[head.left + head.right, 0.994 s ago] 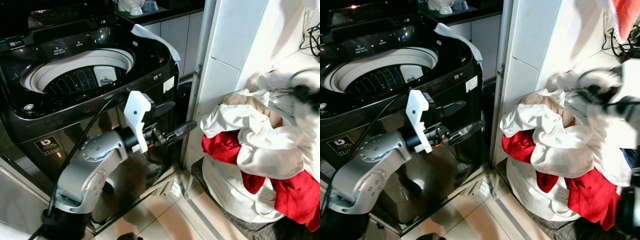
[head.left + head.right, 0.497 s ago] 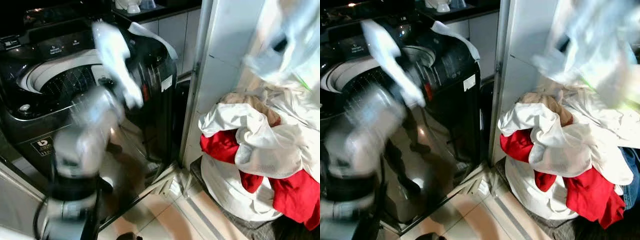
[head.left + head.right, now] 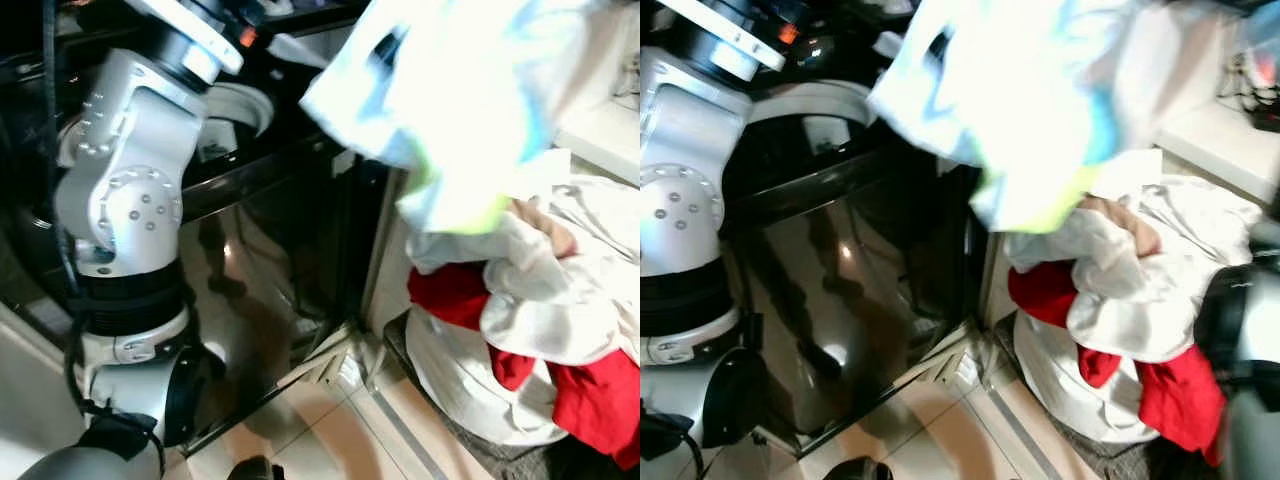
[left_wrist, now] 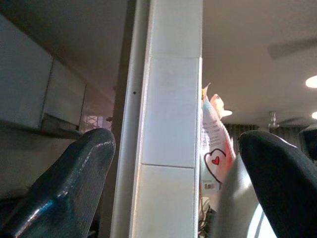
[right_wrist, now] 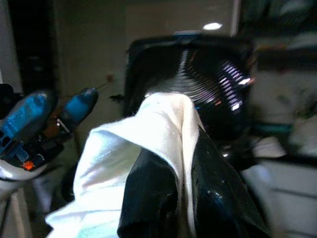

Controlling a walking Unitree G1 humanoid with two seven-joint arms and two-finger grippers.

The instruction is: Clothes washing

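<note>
Head views: my left arm [image 3: 125, 200] is raised and folded, elbow low, forearm going up in front of the black washing machine [image 3: 270, 220], wrist passing out of the top of the picture. A pale white garment [image 3: 450, 110] with a yellow-green edge hangs in the air, blurred, between the machine and the laundry pile [image 3: 520, 330], just above the pile. The pile holds white, red and tan clothes heaped beside the machine at the white tiled wall [image 3: 1200, 60]. A dark blurred part of my right arm [image 3: 1245, 340] shows low at the right edge. Left wrist view: left gripper [image 4: 183, 183] points up along a white tiled pillar [image 4: 168, 124] toward the ceiling, 2 black fingers [image 4: 69, 183] wide apart, nothing between them. A printed bag with a red heart [image 4: 214, 158] hangs behind the pillar. Right wrist view: right gripper [image 5: 184, 198] has its 2 fingers [image 5: 218, 198] pinched together on a fold of the white garment [image 5: 148, 144], which drapes over them. It faces the machine's raised lid, and my left gripper's blue-lit fingertips show off to the side.
</note>
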